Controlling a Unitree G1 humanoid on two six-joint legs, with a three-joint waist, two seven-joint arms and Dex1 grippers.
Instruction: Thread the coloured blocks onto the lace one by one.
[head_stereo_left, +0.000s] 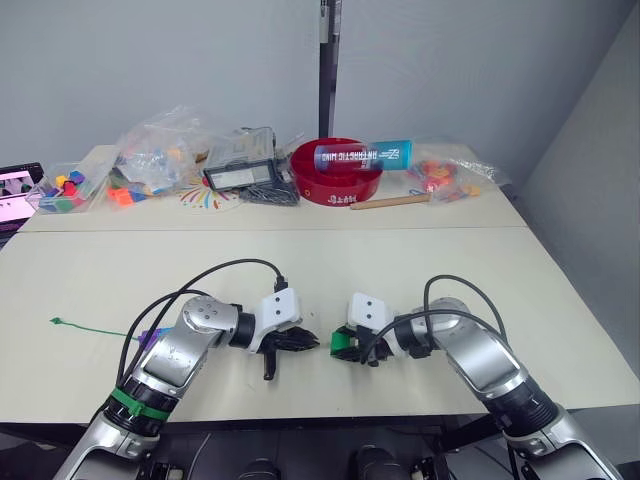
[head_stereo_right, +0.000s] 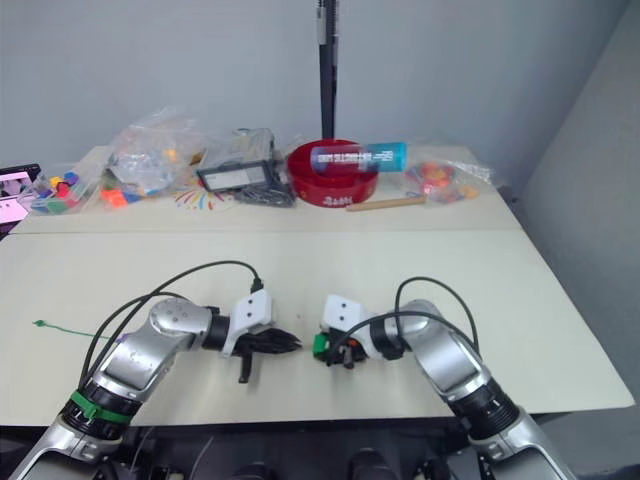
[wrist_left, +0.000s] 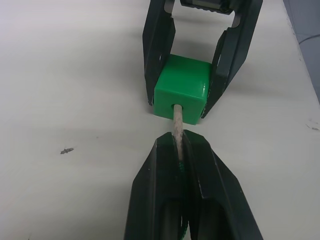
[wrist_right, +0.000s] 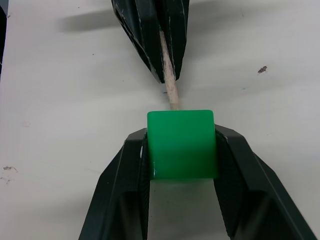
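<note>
My right gripper is shut on a green block, one finger on each side of the cube. My left gripper is shut on the pale stiff tip of the lace, and that tip sits in the hole on the block's facing side. The two grippers meet nose to nose just above the table's front middle. The thin green lace trails left across the table to its knotted end. Something purple shows by my left forearm, partly hidden.
At the back stand a red bowl with a blue tube across it, clear bags of toy pieces, a box of coloured pieces and a wooden stick. A seam crosses the table there.
</note>
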